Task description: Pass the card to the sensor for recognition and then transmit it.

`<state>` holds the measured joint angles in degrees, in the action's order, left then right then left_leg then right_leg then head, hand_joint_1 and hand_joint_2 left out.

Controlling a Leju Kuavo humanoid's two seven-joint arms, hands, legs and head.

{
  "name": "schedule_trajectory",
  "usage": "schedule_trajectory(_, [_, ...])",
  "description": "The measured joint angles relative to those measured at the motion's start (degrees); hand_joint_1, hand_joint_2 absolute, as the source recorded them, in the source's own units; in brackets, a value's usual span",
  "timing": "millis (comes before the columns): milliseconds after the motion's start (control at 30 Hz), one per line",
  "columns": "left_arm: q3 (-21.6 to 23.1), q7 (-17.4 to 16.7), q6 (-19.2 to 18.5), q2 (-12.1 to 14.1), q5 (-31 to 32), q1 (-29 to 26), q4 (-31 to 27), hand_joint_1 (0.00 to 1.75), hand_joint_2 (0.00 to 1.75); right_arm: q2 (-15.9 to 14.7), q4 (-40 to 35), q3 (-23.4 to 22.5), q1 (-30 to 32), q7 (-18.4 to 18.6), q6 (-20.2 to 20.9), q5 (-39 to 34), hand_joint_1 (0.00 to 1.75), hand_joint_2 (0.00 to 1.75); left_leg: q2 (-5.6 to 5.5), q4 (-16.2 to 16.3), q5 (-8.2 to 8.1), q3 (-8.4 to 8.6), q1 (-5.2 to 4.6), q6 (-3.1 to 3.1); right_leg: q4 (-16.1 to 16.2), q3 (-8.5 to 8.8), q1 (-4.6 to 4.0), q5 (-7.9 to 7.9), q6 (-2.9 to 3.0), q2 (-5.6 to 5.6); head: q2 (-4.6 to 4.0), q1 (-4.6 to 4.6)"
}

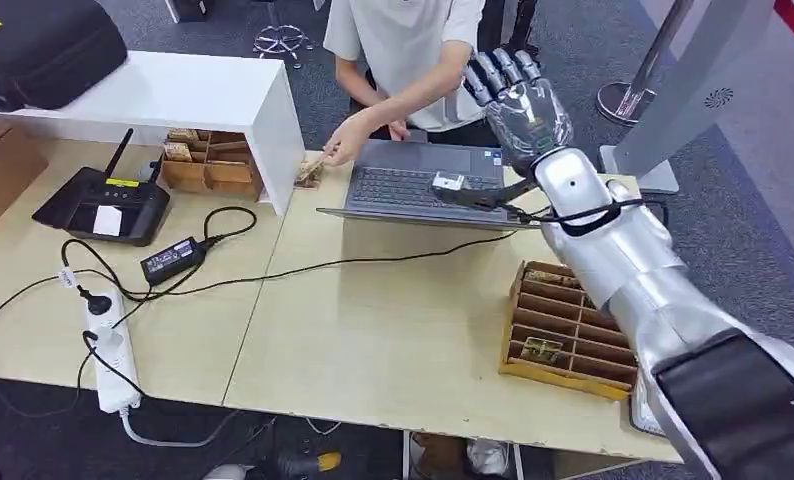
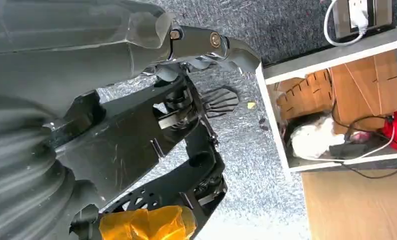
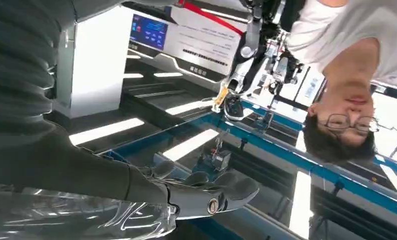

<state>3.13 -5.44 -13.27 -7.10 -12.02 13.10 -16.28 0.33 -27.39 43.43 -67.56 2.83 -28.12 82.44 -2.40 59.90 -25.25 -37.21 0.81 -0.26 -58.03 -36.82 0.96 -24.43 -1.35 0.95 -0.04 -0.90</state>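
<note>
Currently I am holding my right hand [image 1: 518, 95] raised above the far edge of the table [image 1: 373, 340], fingers [image 1: 493, 70] extended and apart, palm empty; the right wrist view is showing the same fingers [image 3: 226, 192] stretched out with nothing in them.

My left hand [image 2: 136, 125] is hanging low beside the table over grey carpet; I cannot tell whether it is open or closed.

Card [image 1: 311, 170]: a person's hand [image 1: 348, 135] is reaching across the table and touching a small tan item at the foot of the white shelf [image 1: 173, 90]; I am taking this for the card, though it is too small to be sure.

Sensor [image 1: 103, 205]: a black box with an upright antenna is sitting on the table to the left, well apart from my right hand.

Other items on the table:
- laptop [image 1: 413, 185], open, lying just below my right hand;
- wooden slotted tray [image 1: 563, 330], near my right forearm;
- second wooden tray [image 1: 208, 160], under the white shelf;
- black power adapter [image 1: 173, 260] and white power strip [image 1: 108, 350], with cables trailing between them.
</note>
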Motion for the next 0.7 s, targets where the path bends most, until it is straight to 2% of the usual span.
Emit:
schedule_trajectory(133, [0.0,0.1,-0.4,0.3,-0.4,0.0,0.0,0.00,1.75,-3.2,1.8,0.0,-2.2,2.2,3.6,2.1,0.00,1.75,-0.01,0.0,0.00,-0.03,0.00,0.00,0.0,0.01,-0.01,0.02,-0.03,-0.01,0.00,0.02])
schedule_trajectory(267, [0.5,0.3,-0.9,0.7,-0.7,-0.1,0.1,0.00,1.75,-6.6,3.4,0.0,-4.1,2.1,4.1,2.5,0.00,1.75,0.09,0.0,-0.01,-0.05,0.00,0.00,0.0,-0.01,0.00,0.05,-0.05,0.13,0.00,-0.02])
schedule_trajectory(300, [0.5,0.4,-0.9,0.8,-0.8,-0.1,0.1,0.00,1.75,-7.4,4.0,0.0,-4.4,3.3,5.6,3.3,0.00,1.75,0.17,0.0,-0.01,-0.02,-0.04,0.01,0.0,-0.06,0.01,0.05,-0.05,0.19,0.00,0.02])
schedule_trajectory(367, [0.5,0.5,-1.1,1.2,-1.1,-0.2,0.1,0.00,1.75,-10.0,5.0,0.0,-4.7,5.6,8.9,5.0,0.00,1.75,0.22,0.0,-0.04,-0.03,-0.08,0.04,0.1,-0.10,-0.04,0.09,-0.10,0.25,0.00,0.02])
schedule_trajectory(533, [1.0,1.0,-2.7,2.4,-1.3,-0.5,0.1,0.00,1.75,-17.8,8.1,0.8,-5.0,7.7,16.3,7.1,0.00,1.75,-0.05,0.0,-0.01,-0.10,-0.05,0.07,0.0,-0.05,-0.06,0.08,-0.11,-0.04,0.00,0.00])
schedule_trajectory(700, [1.4,1.2,-2.8,3.6,-1.4,-0.5,0.1,0.00,1.75,-23.0,10.0,1.5,-4.9,8.2,17.6,7.2,0.00,1.75,0.49,0.0,-0.11,0.02,-0.07,0.10,0.0,-0.11,-0.04,0.10,-0.09,0.46,0.00,0.00])
